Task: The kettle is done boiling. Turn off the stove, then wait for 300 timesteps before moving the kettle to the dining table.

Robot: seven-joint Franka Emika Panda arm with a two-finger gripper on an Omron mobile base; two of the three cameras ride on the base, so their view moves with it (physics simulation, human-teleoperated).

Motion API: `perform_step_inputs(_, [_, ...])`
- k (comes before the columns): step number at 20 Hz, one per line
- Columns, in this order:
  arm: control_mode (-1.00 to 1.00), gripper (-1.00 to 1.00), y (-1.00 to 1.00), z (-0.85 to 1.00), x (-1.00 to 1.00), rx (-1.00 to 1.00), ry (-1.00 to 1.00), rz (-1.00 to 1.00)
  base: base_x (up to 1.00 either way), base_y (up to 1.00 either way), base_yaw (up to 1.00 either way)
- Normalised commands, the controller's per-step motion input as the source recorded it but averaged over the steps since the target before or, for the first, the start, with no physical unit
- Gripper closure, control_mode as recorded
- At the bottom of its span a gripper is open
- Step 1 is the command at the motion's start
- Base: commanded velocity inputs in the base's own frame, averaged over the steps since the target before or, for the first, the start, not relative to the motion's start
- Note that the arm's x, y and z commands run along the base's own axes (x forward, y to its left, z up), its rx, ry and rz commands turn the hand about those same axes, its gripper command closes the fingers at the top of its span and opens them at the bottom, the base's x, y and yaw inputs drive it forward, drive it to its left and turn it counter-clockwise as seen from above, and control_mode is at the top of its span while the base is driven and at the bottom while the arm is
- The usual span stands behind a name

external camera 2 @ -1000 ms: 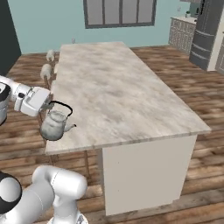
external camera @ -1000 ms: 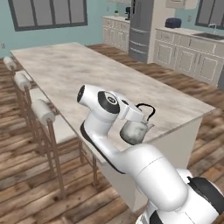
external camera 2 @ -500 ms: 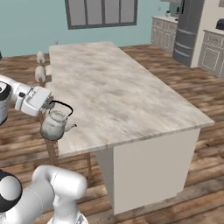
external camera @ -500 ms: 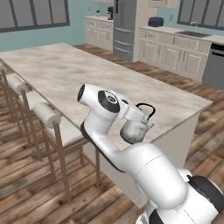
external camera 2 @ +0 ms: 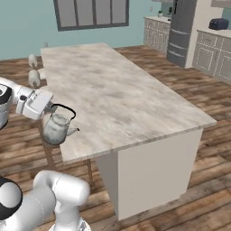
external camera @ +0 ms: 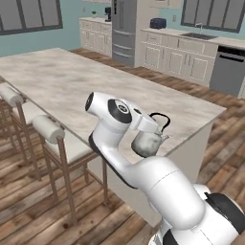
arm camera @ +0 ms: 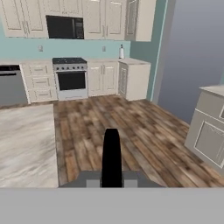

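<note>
My gripper [external camera: 154, 123] is shut on the thin black handle of the small silver kettle [external camera: 147, 142], which hangs upright beside the near long edge of the dining table [external camera: 72, 81]. From the right, the kettle [external camera 2: 56, 129] hangs under the gripper [external camera 2: 50, 107], just off the marbled top [external camera 2: 103, 90] near its front corner. In the hand view the black handle [arm camera: 111, 154] rises between the fingers. The stove [arm camera: 70, 78] stands far off against the back wall, and a corner of the dining table [arm camera: 26, 144] lies at the left.
Cushioned stools [external camera: 48, 130] line the table's left side, right by my arm. A steel fridge [external camera: 123, 28], pale cabinets and a dishwasher [external camera: 227, 69] stand along the far wall. A black microwave [arm camera: 64, 27] hangs above the stove. Wooden floor lies open around the table's end.
The whole picture has shifted, so the base has moved: the table's near corner is closer and the far cabinets have slid left. The kettle stays in the shut gripper.
</note>
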Motion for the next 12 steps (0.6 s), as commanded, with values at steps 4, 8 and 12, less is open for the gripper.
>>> perform_step_inputs(4, [1.0,1.0,0.0,0.0,0.0,0.0,0.0,0.0,0.23,0.36,-0.14])
perform_step_inputs(8, [1.0,1.0,0.0,0.0,0.0,0.0,0.0,0.0,0.26,0.44,-0.12])
perform_step_inputs(12, [1.0,1.0,0.0,0.0,0.0,0.0,0.0,0.0,0.24,0.4,-0.1])
